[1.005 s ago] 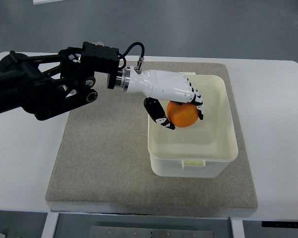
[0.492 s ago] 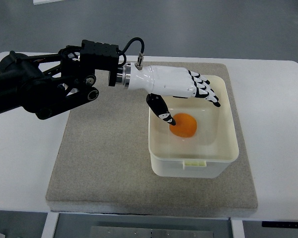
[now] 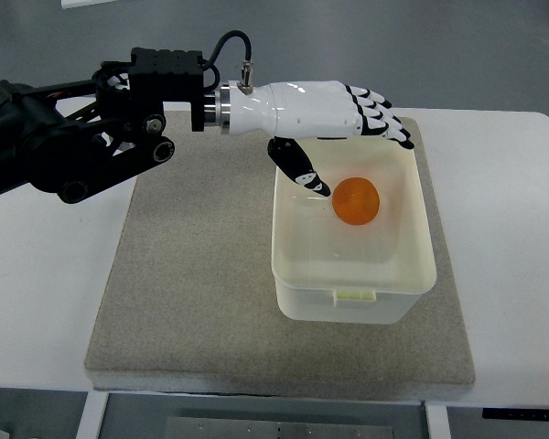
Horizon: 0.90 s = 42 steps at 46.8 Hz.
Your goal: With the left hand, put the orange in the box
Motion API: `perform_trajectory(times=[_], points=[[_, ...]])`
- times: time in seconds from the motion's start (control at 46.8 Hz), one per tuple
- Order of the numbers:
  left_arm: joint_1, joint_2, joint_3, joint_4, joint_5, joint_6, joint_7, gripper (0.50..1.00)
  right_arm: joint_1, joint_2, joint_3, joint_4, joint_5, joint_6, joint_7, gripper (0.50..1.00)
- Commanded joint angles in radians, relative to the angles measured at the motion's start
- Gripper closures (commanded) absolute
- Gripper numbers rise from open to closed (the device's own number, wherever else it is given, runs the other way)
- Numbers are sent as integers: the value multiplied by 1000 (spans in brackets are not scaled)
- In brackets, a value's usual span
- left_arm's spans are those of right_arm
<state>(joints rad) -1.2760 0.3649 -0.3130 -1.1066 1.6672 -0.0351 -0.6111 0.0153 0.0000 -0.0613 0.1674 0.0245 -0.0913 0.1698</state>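
Resting on the floor of the white box (image 3: 302, 302), toward its far half, the orange (image 3: 357, 200) is lying free, with nothing gripping it. The left robot hand (image 3: 325, 123) is hovering above the box's far rim with its fingers (image 3: 384, 114) stretched out flat and holding nothing, while its thumb (image 3: 300, 168) is hanging down inside the far-left part of the box, close to the fruit but apart from it. Judging from this, the main risk is that thumb catching the box wall or nudging the orange if the arm is pulling away sideways rather than upward, dragging the light box across the grey mat (image 3: 192, 293). Counting: one orange, one box, one mat on the white tabletop (image 3: 37, 302), one robot hand showing.
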Motion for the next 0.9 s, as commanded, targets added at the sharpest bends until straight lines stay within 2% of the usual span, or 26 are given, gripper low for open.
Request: perform_trajectory(times=[0.0, 0.193, 0.235, 0.278, 0.299, 0.428, 0.62, 0.877], points=[[-3, 8, -57, 62, 0, 0, 0, 574, 0, 0, 0, 0, 0, -1, 0, 568], [0, 22, -123, 200, -6, 12, 0, 574, 0, 0, 0, 0, 0, -1, 0, 568], [3, 22, -136, 232, -18, 26, 0, 564, 0, 0, 0, 0, 0, 1, 0, 568], [3, 20, -140, 258, -40, 52, 0, 519, 0, 0, 0, 0, 0, -1, 0, 568], [4, 20, -137, 270, -55, 67, 0, 512, 0, 0, 0, 0, 0, 1, 0, 568], [27, 17, -126, 343, -184, 122, 0, 510, 0, 0, 0, 0, 0, -1, 0, 568], [58, -10, -126, 476, -405, 124, 0, 510, 2, 0, 0, 0, 0, -1, 0, 568], [72, -70, -97, 646, -701, 77, 0, 510, 0, 0, 0, 0, 0, -1, -1, 568]])
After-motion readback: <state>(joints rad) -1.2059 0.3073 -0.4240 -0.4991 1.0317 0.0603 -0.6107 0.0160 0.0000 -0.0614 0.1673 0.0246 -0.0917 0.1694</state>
